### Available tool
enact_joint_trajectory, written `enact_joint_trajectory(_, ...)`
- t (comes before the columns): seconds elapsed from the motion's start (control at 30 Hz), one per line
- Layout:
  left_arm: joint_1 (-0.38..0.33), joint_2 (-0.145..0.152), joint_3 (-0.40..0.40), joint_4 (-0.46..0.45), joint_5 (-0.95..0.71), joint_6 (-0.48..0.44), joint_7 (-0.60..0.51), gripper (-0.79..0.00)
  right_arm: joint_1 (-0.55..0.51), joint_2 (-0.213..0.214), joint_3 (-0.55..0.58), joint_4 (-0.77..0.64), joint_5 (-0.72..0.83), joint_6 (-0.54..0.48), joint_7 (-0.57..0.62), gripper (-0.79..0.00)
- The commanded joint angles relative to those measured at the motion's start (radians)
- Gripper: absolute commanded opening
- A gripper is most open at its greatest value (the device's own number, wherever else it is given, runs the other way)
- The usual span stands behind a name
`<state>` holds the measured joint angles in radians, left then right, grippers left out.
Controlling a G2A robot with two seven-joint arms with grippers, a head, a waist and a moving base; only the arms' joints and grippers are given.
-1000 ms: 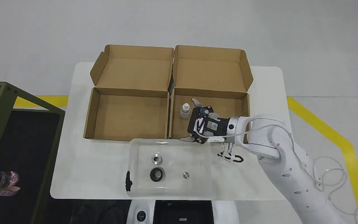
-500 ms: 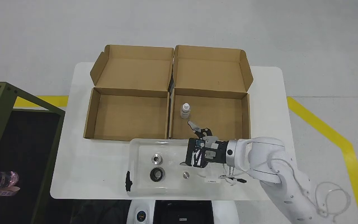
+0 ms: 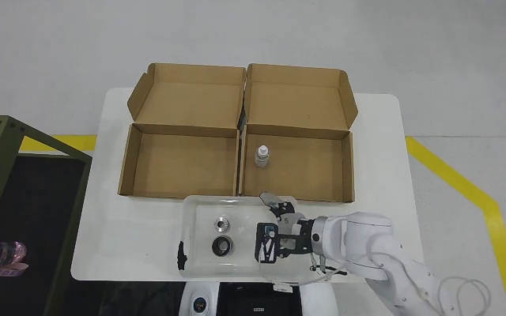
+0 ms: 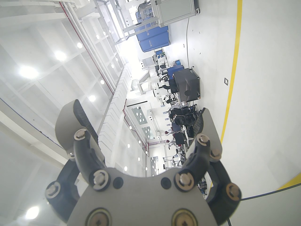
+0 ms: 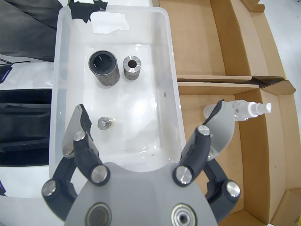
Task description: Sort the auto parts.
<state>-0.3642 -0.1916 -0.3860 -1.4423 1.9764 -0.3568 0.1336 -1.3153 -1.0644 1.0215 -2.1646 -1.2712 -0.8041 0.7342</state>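
A clear plastic bin (image 3: 198, 207) (image 5: 172, 71) sits at the table's near edge. In it stand a black cylindrical bearing (image 3: 222, 246) (image 5: 104, 68) and a silver bushing (image 3: 220, 223) (image 5: 132, 66), with a small silver nut-like part (image 5: 104, 123) apart from them. My right gripper (image 3: 266, 224) (image 5: 150, 110) hovers open over the bin's right half, empty; one finger is beside the small part, the other over the bin's far rim. A small clear spray bottle (image 3: 261, 155) (image 5: 249, 110) stands in the right cardboard box (image 3: 308, 170). My left gripper (image 4: 140, 114) is open and empty, pointing at the hall.
Two open cardboard boxes stand side by side behind the bin; the left box (image 3: 186, 164) (image 5: 195, 34) holds nothing. Black tape (image 5: 87, 9) marks the bin's left end. A dark green frame (image 3: 32, 142) stands left of the table.
My right arm has drawn back from the right box's front edge near the bottle, toward the table's near side, and now hangs over the bin. Its gripper stayed open.
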Motion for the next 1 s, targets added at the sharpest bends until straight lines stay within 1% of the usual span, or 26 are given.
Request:
enact_joint_trajectory(0.0,0.0,0.0,0.0,0.0,0.0,0.0,0.0,0.0,-0.005,0.001,-0.011,0.003,-0.012,-0.003,0.005,0.0)
enact_joint_trajectory(0.33,0.0,0.0,0.0,0.0,0.0,0.0,0.0,0.0,-0.003,0.005,-0.052,0.037,-0.067,-0.008,0.029,0.0)
enact_joint_trajectory(0.63,0.0,0.0,0.0,0.0,0.0,0.0,0.0,0.0,-0.008,0.009,-0.084,0.037,-0.118,-0.012,0.069,0.0)
enact_joint_trajectory(0.97,0.0,0.0,0.0,0.0,0.0,0.0,0.0,0.0,0.029,0.001,-0.144,0.094,-0.108,-0.021,0.092,-0.012)
